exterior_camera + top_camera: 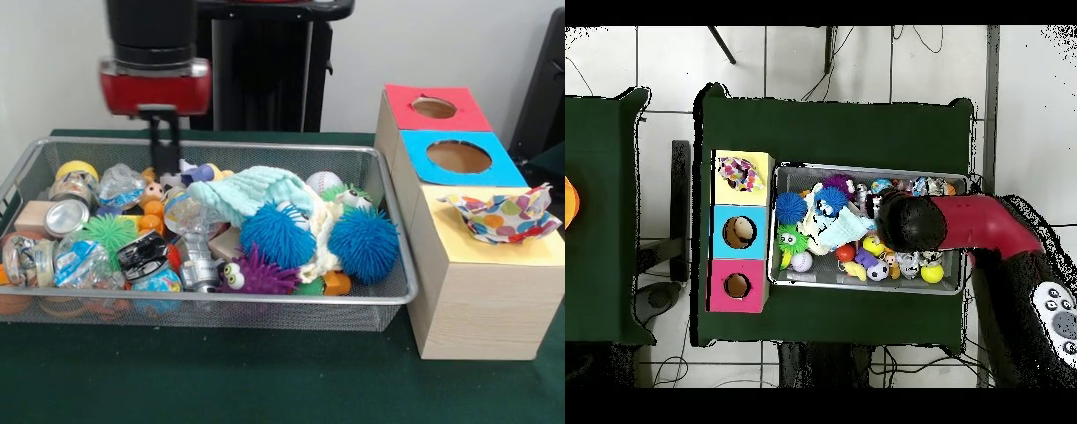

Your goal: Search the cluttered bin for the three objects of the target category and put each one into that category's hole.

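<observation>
The wire mesh bin [203,144] is full of toys; it also shows in the overhead view [865,167]. My gripper [164,170] hangs from the red arm head over the bin's far left part, its tips in the air above the toys. In the overhead view the arm head [905,222] hides it. One polka-dot cloth [501,215] lies bunched on the yellow top of the wooden box [481,300], over the yellow hole, which is hidden beneath it. The cloth also shows in the overhead view [740,173]. No other polka-dot cloth shows in the bin.
A mint-green cloth [252,190] and a cream cloth [331,234] lie mid-bin among two blue spiky balls [278,237], a purple spiky toy [256,274], a baseball [324,183] and cans. The blue-surround hole [458,156] and the red-surround hole [433,108] are uncovered.
</observation>
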